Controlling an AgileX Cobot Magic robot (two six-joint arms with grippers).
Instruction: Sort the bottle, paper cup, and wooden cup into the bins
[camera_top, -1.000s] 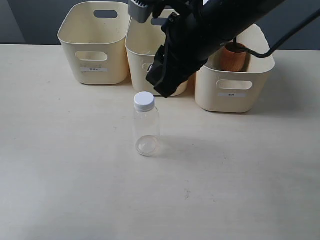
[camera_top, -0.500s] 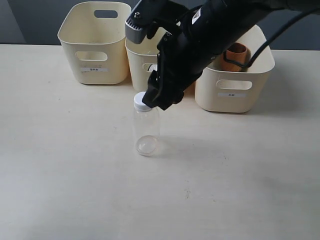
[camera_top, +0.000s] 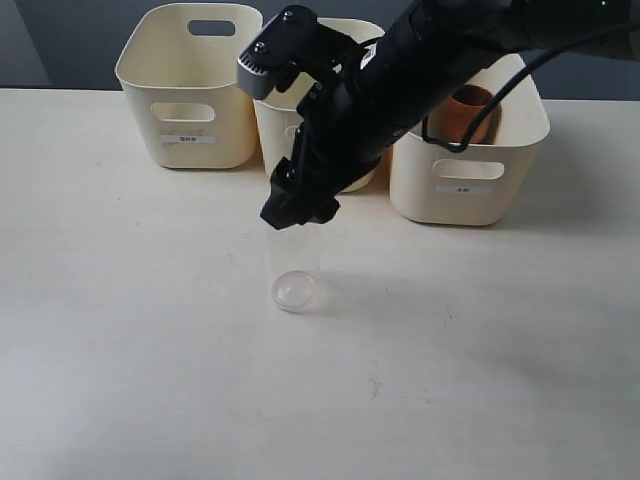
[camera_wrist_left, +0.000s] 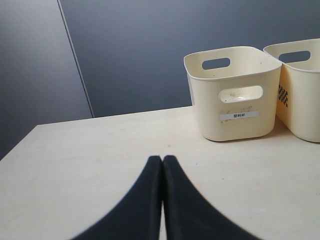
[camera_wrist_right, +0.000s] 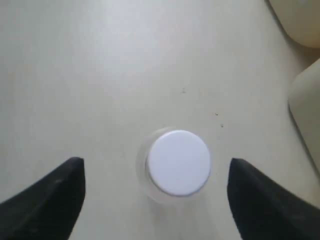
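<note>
The clear bottle (camera_top: 292, 272) stands upright on the table in front of the bins. Its white cap (camera_wrist_right: 178, 162) shows from above in the right wrist view, between the spread fingers. My right gripper (camera_top: 298, 210) (camera_wrist_right: 156, 166) is open right over the cap and touches nothing. The brown wooden cup (camera_top: 465, 112) sits inside the right bin (camera_top: 470, 178). The paper cup is hidden. In the left wrist view my left gripper (camera_wrist_left: 162, 159) is shut and empty above the table, facing the left bin (camera_wrist_left: 232, 95).
Three cream bins line the far side: the left bin (camera_top: 188, 85), the middle bin (camera_top: 272, 112) (camera_wrist_left: 300, 90) and the right one. The right arm reaches over the middle bin. A dark wall runs behind the table.
My right gripper has come down and leftwards from in front of the middle bin to directly above the bottle, now hiding its cap in the exterior view. The bottle has not moved.
</note>
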